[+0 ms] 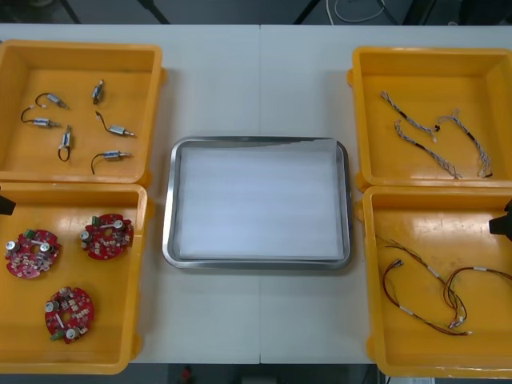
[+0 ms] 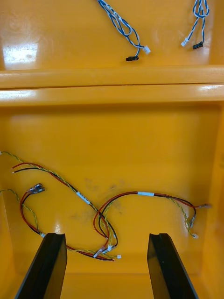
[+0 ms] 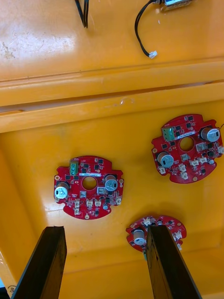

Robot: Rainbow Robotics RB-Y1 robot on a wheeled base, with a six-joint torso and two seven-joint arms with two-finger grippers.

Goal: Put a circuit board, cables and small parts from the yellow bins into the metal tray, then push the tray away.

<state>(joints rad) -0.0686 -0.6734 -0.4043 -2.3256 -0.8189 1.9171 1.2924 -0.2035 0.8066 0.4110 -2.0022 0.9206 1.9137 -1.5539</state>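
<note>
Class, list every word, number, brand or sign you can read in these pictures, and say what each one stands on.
No text reads clearly.
Circuit board: a white strip above its centre hole, with print too small to read.
Red and yellow cables: white tags, no legible marks.
Yellow bins: a small dark handwritten mark on one rim, not clearly legible. Metal tray: no lettering seen.

The right gripper (image 2: 106,236) is made up of two black fingers (image 2: 46,266), each shaped as a flat, matte slab with a squared tip and a thin paler edge. The left gripper (image 3: 105,229) is fitted with fingers (image 3: 44,264) of the same form. In the front view, a small black wedge of the left arm (image 1: 4,205) and of the right arm (image 1: 502,221) is seen
</note>
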